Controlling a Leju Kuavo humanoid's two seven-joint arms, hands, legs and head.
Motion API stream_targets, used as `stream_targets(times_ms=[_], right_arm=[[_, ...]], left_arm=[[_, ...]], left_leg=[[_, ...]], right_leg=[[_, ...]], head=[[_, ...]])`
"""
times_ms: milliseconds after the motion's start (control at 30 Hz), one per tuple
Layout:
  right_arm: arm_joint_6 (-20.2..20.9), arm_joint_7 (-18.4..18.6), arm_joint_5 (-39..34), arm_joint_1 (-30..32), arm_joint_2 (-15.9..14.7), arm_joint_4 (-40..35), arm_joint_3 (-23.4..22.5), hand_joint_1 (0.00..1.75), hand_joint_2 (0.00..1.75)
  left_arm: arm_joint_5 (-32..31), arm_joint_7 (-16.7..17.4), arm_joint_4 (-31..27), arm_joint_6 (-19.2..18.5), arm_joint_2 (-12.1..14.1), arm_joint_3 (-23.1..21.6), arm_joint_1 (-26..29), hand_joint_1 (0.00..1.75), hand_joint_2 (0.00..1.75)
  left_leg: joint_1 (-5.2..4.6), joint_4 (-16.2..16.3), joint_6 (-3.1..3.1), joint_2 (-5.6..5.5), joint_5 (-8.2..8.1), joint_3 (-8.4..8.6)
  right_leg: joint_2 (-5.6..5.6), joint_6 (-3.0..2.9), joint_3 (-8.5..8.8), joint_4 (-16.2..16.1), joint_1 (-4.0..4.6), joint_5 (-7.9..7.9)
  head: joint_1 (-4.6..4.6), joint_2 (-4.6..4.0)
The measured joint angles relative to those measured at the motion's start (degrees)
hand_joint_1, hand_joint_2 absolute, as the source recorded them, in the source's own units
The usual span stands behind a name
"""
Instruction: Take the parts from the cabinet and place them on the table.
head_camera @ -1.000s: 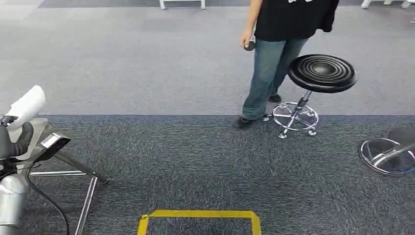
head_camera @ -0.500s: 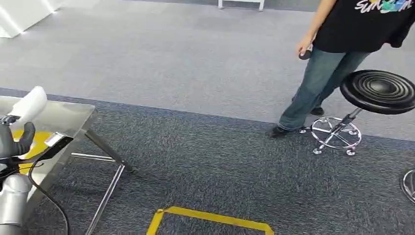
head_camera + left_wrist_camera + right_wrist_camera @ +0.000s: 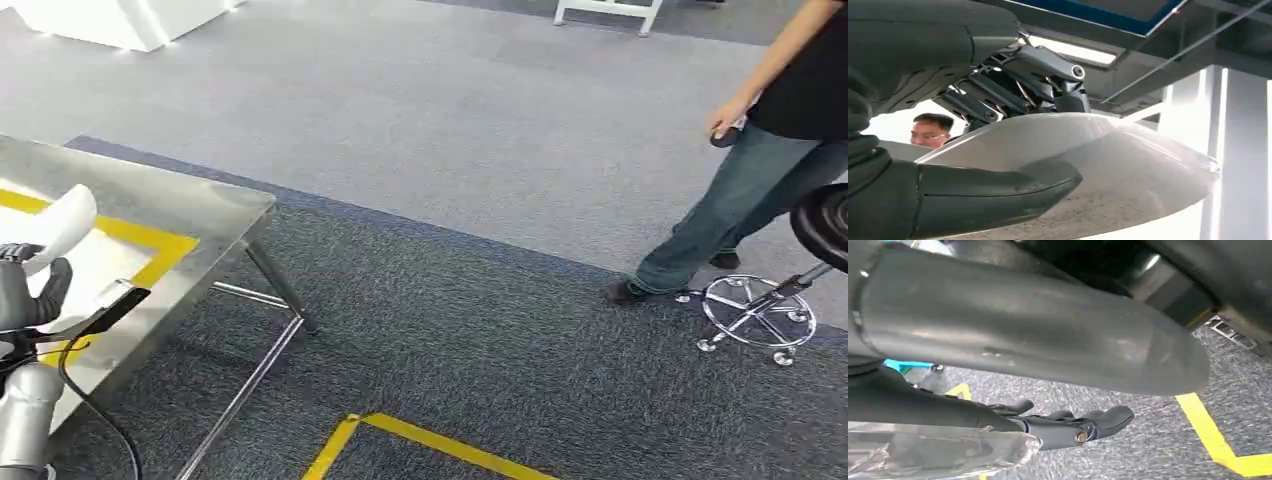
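1. One white part (image 3: 58, 222) is sitting in the left hand (image 3: 28, 290), thumb (image 3: 998, 187) under it and dark fingers (image 3: 1013, 90) wrapping over it.
2. Beside those fingers, the steel bench (image 3: 190, 215) with its yellow tape is lying close.
3. Right hand (image 3: 1068, 425) is hanging over carpet, fingers loosely curled, holding nothing.
4. Far off, a person (image 3: 770, 150) is standing beside a stool (image 3: 775, 300).

My right hand (image 3: 1068, 427) hangs over grey carpet (image 3: 1148, 440) w/ yellow tape (image 3: 1215, 440); fingers lightly curled, clear piece (image 3: 933, 452) alongside.
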Motion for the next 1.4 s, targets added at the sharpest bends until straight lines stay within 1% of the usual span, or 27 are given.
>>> stream_targets(times_ms=[67,100,133,167,233,267,300,367,400,433,467,600,633,667,733,800,867,900,933,967,1000,1100,1167,1200,1267,1333,1400], right_arm=[[0.00,0.02,0.00,0.00,0.00,0.00,0.00,0.00,0.00],[0.00,0.00,0.00,-0.05,0.00,0.00,0.00,0.00,0.00],[0.00,0.00,0.00,-0.08,0.00,0.00,0.00,0.00,0.00],[0.00,0.00,-0.02,-0.07,0.00,0.00,0.00,0.00,0.00],[0.04,0.00,-0.02,0.20,0.00,0.00,0.00,0.00,0.00],[0.04,-0.13,-0.04,0.26,0.00,0.00,0.00,0.00,0.00],[0.06,-0.24,-0.02,0.08,0.00,0.00,0.00,0.00,0.00],[0.11,-0.17,-0.02,-0.08,0.00,0.00,0.00,0.00,0.00],[0.13,-0.18,-0.02,-0.04,0.00,0.00,0.00,0.00,0.00],[0.20,-0.09,-0.02,0.01,0.00,0.00,0.00,0.00,0.00],[0.24,-0.09,-0.02,0.13,0.00,0.00,0.00,0.00,0.00],[0.48,-0.02,0.20,-0.02,0.02,0.00,0.00,0.00,0.00],[0.50,0.02,0.24,-0.03,0.00,0.00,0.00,0.00,0.00],[0.52,0.00,0.35,0.08,0.00,0.00,0.00,0.00,0.00],[0.72,0.02,0.42,0.13,0.00,0.00,0.00,0.00,0.00],[0.70,0.02,0.48,0.17,0.00,0.00,0.00,0.00,0.00],[0.70,0.02,0.52,0.07,0.00,0.00,0.00,0.00,0.00],[0.70,0.02,0.55,0.04,0.00,0.00,0.00,0.00,0.00],[0.70,0.02,0.57,0.06,0.00,0.00,0.00,0.00,0.00],[0.70,0.02,0.61,0.06,0.00,0.00,0.00,0.00,0.00],[0.72,0.02,0.63,0.04,0.00,0.00,0.00,0.00,0.00],[0.85,0.02,0.72,-0.24,0.00,0.00,0.00,0.00,0.00],[0.87,0.00,0.85,-0.33,0.00,0.00,0.00,0.00,0.00],[0.90,0.00,0.98,-0.29,0.00,0.00,0.00,0.00,0.00],[1.05,0.02,1.20,0.01,0.00,0.00,0.00,0.00,0.00],[1.20,-0.15,1.53,-0.20,0.00,0.00,0.00,0.00,0.00],[1.47,-0.15,1.73,-0.44,0.00,0.00,0.00,0.00,0.00]], left_arm=[[-0.02,0.02,0.04,0.11,0.08,0.04,0.13,1.61,1.75],[-0.11,0.02,0.04,0.11,0.09,0.04,0.16,1.61,1.75],[-0.42,0.07,0.04,0.18,0.15,0.04,-0.13,1.61,1.75],[-0.59,0.31,0.07,0.17,0.07,0.04,-0.34,1.61,1.75],[-1.05,0.48,0.13,0.20,-0.02,0.02,-0.28,1.61,1.75],[-1.07,0.55,0.22,0.22,-0.02,0.02,-0.23,1.61,1.75],[-1.07,0.61,0.37,0.22,0.00,0.02,-0.18,1.61,1.75],[-1.11,0.61,0.52,0.22,0.04,0.04,-0.19,1.61,1.75],[-1.20,0.68,0.61,0.22,0.04,0.04,-0.20,1.61,1.75],[-1.31,0.70,0.70,0.22,0.04,0.04,-0.23,1.61,1.75],[-1.68,0.87,0.89,0.22,0.11,0.07,-0.43,1.61,1.75],[-2.42,1.09,2.01,0.24,0.89,0.24,-0.34,1.61,1.75],[-2.91,1.14,2.52,0.33,1.14,0.26,-0.58,1.61,1.75],[-3.58,1.20,3.27,0.43,1.29,0.24,-1.26,1.61,1.75],[-5.17,1.59,4.89,0.50,1.42,0.15,-1.91,1.61,1.75],[-5.92,1.73,6.27,0.50,1.46,0.13,-1.89,1.61,1.75],[-6.10,1.79,7.12,0.50,1.66,0.13,-1.94,1.61,1.75],[-6.25,1.81,7.43,0.50,1.90,0.13,-2.14,1.61,1.75],[-6.49,1.92,7.67,0.50,1.99,0.13,-2.44,1.61,1.75],[-6.84,2.06,8.06,0.50,1.99,0.09,-3.11,1.61,1.75],[-7.17,2.12,8.48,0.52,1.97,0.04,-3.54,1.61,1.75],[-9.03,2.65,10.54,0.72,2.47,0.00,-3.84,1.61,1.75],[-9.44,1.90,11.61,0.76,2.45,-0.33,-4.67,1.61,1.75],[-9.79,0.94,12.56,0.76,2.30,-0.91,-5.26,1.61,1.75],[-11.72,-0.31,14.23,0.79,1.84,-2.47,-5.56,1.61,1.75],[-14.30,-0.79,16.40,0.83,0.89,-4.57,-5.50,1.61,1.75],[-16.29,-0.96,18.36,0.85,-0.24,-7.15,-5.55,1.61,1.75]], left_leg=[[-0.08,-0.20,0.64,-1.56,0.00,0.04],[0.34,-0.44,1.00,-2.09,0.20,0.24],[0.36,-0.44,1.15,-2.74,0.15,0.25],[0.37,-0.43,1.68,-3.40,0.21,0.21],[0.31,-0.41,1.89,-5.03,0.17,0.19],[0.27,-0.40,1.89,-5.77,0.17,0.19],[0.26,-0.38,1.89,-6.62,0.17,0.24],[0.27,-0.37,1.87,-8.41,0.17,0.42],[0.32,-0.36,1.83,-9.15,0.16,0.52],[0.45,-0.34,1.60,-9.82,0.18,0.33],[0.32,-0.03,1.20,-10.75,0.24,-0.06],[1.02,-0.38,-0.44,-12.89,0.77,-0.75],[0.64,0.68,-0.66,-8.98,-0.21,-1.11],[0.65,3.71,-0.99,-6.60,-2.22,-2.58],[0.93,13.07,-1.55,-5.18,-6.43,-7.09],[1.23,16.79,-1.96,-4.97,-6.76,-8.95],[1.37,10.55,-2.06,-4.38,-2.52,-5.57],[1.33,4.20,-1.93,-2.91,0.33,-1.98],[1.11,0.56,-1.79,-0.12,0.76,-0.07],[0.24,-0.43,-1.50,0.66,0.05,0.41],[0.38,-0.28,-0.62,0.04,0.05,0.22],[0.31,-0.61,0.47,-2.15,0.07,0.34],[0.76,-0.77,1.27,-3.28,0.14,0.48],[0.76,-0.77,1.50,-4.03,0.15,0.40],[0.65,-0.76,1.70,-5.64,0.05,0.39],[0.59,-0.72,1.69,-7.37,0.05,0.51],[0.58,-0.70,1.64,-9.14,0.04,0.76]], right_leg=[[-1.70,0.57,0.56,-0.16,-0.05,-0.46],[-0.10,1.10,-0.08,0.27,-0.38,-1.00],[3.00,1.28,-0.68,2.27,-0.59,-2.21],[4.62,1.38,-2.69,6.35,-0.70,-4.23],[5.63,1.49,-7.96,16.14,-0.73,-7.79],[5.72,1.46,-9.38,18.19,-0.69,-7.90],[5.79,1.32,-9.68,17.77,-0.67,-6.64],[6.29,0.86,-6.92,10.70,-0.68,-1.50],[7.82,0.59,-4.77,5.74,-0.73,1.15],[12.03,0.24,-3.42,2.27,-1.05,1.85],[12.39,0.28,-2.44,0.60,-1.44,1.48],[9.54,-0.63,-1.71,-0.21,-1.31,1.84],[8.72,-0.90,-1.40,-0.57,-1.17,1.99],[7.82,-1.15,-1.28,-0.62,-1.01,1.96],[5.92,-1.40,-1.27,-0.60,-0.88,1.75],[4.33,-1.38,-1.21,-0.57,-0.86,1.57],[2.78,-1.22,-0.90,-0.53,-0.87,1.22],[2.05,-0.98,-0.53,-0.50,-0.86,0.95],[1.49,-0.66,-0.24,-0.50,-0.65,0.70],[0.92,-0.21,-0.30,-0.24,-0.15,0.37],[0.21,0.04,-0.26,-0.24,-0.08,0.20],[-1.77,0.92,0.49,-0.40,-0.26,-0.46],[3.46,1.40,-1.32,3.36,-0.68,-2.87],[4.94,1.53,-3.76,8.26,-0.80,-5.09],[5.74,1.63,-8.77,17.36,-0.78,-8.34],[5.87,1.41,-9.68,17.33,-0.68,-6.18],[6.96,0.89,-5.67,7.77,-0.70,-0.16]], head=[[-0.06,0.00],[-0.18,0.00],[0.11,0.00],[0.24,0.00],[0.31,0.00],[0.24,0.00],[0.28,0.00],[0.31,0.00],[0.26,0.00],[0.24,0.00],[0.13,0.00],[0.26,0.00],[0.06,0.00],[-0.31,0.00],[-0.37,0.00],[-0.40,0.00],[-0.39,0.00],[-0.39,0.00],[-0.39,0.00],[-0.53,0.00],[-0.31,0.00],[-0.31,0.00],[0.22,0.00],[0.44,0.00],[0.48,0.00],[0.46,0.00],[0.46,0.00]])
